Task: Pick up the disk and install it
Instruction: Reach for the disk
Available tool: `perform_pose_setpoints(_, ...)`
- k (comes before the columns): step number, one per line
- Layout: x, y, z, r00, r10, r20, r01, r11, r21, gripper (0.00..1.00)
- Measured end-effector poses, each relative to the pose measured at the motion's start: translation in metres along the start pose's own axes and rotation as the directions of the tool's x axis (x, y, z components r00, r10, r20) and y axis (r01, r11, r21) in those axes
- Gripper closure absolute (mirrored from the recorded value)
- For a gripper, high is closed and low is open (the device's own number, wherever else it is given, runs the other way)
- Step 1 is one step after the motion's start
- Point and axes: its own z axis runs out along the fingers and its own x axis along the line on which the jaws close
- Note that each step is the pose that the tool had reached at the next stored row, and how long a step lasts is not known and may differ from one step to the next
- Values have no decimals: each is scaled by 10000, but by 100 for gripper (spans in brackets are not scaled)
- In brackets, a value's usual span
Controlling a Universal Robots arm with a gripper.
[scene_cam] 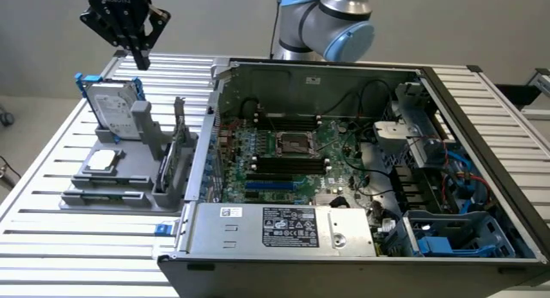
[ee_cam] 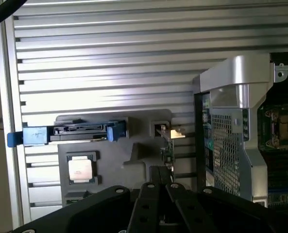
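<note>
Pale floor (scene_cam: pixel 30 111) at the exterior view's left edge, plain light wall (scene_cam: pixel 215 21) behind. The work surface is a slatted aluminium table (scene_cam: pixel 86 240), ribs running across. The gripper (scene_cam: pixel 140 61) hangs above the table's far left corner, fingers pressed together, nothing in them, clear of everything below. Beneath it the disk (scene_cam: pixel 116 108) stands on edge in a grey fixture (scene_cam: pixel 112 182), blue carrier around it; a processor chip (scene_cam: pixel 102 159) lies flat just in front. Right of the fixture is the open computer case (scene_cam: pixel 318 69), motherboard (scene_cam: pixel 284 156) exposed, power-supply box (scene_cam: pixel 284 227) along the near side. The arm (scene_cam: pixel 331 21) rises behind the case.
</note>
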Motion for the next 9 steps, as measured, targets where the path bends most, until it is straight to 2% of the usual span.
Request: perform_pose_setpoints(9, 421, 139, 60, 10000, -4, 8, 4, 9999, 101, 89)
